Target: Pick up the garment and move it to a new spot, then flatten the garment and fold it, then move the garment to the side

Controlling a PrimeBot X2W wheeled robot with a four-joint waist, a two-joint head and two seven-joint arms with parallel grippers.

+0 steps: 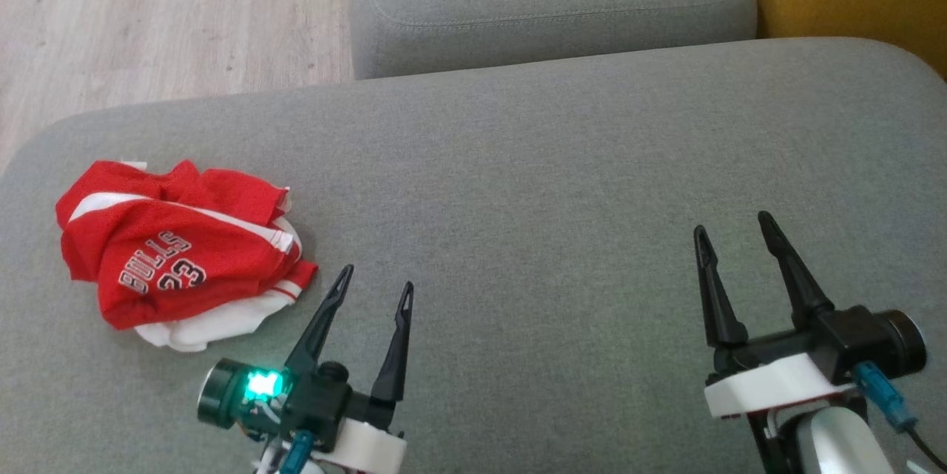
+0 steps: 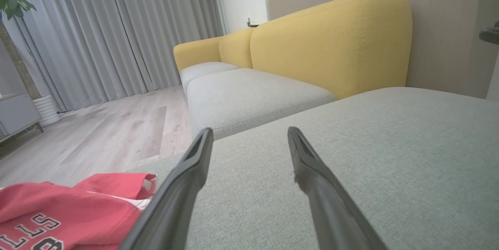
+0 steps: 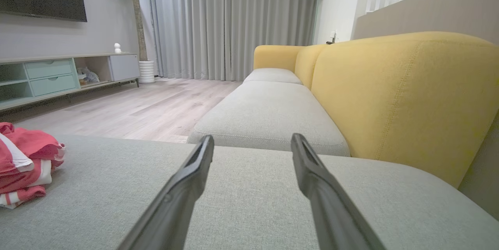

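Looking down, I see the crumpled red garment (image 1: 177, 252) at the left of the grey cushion (image 1: 555, 185), just left of my left gripper (image 1: 378, 276). That gripper and my right gripper (image 1: 731, 221), far right, stand spread, empty.

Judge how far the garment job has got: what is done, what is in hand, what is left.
Done: nothing yet; the red garment lies crumpled at the left of the grey cushion. In hand: nothing; the left gripper is open just beside it, the right gripper open farther off, both empty. Left: pick up, move, flatten, fold, set aside.
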